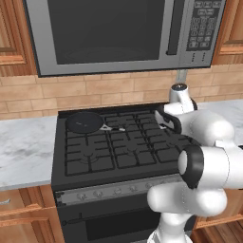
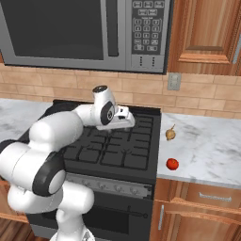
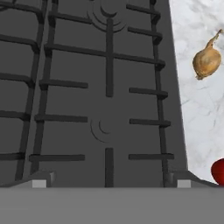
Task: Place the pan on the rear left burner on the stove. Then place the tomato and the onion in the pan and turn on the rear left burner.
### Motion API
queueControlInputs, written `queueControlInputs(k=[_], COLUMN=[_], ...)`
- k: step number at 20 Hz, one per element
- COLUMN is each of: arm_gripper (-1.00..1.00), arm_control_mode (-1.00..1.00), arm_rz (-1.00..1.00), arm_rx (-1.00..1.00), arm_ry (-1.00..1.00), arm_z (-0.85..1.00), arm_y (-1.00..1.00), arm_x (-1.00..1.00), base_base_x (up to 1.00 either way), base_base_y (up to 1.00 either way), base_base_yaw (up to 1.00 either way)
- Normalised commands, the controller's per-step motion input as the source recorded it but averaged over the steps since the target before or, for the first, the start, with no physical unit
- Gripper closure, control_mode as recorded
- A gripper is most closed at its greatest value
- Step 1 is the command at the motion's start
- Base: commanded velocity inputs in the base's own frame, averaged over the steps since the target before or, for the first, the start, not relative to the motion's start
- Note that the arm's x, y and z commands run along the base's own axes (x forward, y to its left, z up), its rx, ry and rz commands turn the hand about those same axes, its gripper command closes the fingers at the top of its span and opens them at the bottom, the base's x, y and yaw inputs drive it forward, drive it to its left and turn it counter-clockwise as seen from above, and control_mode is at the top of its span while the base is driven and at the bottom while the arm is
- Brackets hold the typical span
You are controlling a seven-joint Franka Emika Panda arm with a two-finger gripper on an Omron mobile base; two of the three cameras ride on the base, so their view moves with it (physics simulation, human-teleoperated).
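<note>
Already the pan sits on the rear left burner of the stove, its thin handle pointing toward the middle of the grates, so by my reading the vegetables come next. The claw hangs over the right half of the stove with its fingers spread wide apart and nothing between them. Both vegetables lie on the counter off to the claw's right, past the stove's edge. The onion rests just beyond that edge, farther back than the claw; in the hand view its pointed tip angles up and away from the bulb, so the long axis runs slantwise across the fingers' line. The tomato lies nearer the counter's front, apart from the onion. The pan lies the opposite way, well to the claw's left. Either pick calls for a sideways reach to the right, then a carry back across the whole stove.
</note>
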Motion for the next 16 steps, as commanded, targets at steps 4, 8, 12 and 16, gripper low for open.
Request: queueControlInputs(k=[4,8,12,16], arm_gripper=[-1.0,-1.0,-1.0,-1.0], arm_control_mode=[-1.0,-1.0,-1.0,-1.0], arm_rz=[-0.1,-0.1,-0.1,-0.09], arm_rx=[0.08,0.1,0.1,0.07], arm_ry=[-0.11,-0.02,0.0,0.0], arm_z=[0.17,0.17,0.11,0.01], arm_y=[-0.41,-0.43,-0.51,-0.48], arm_x=[-0.01,0.0,0.0,0.03], base_base_x=[0.0,0.0,0.0,0.0], base_base_y=[0.0,0.0,0.0,0.0], base_base_yaw=[0.0,0.0,0.0,0.0])
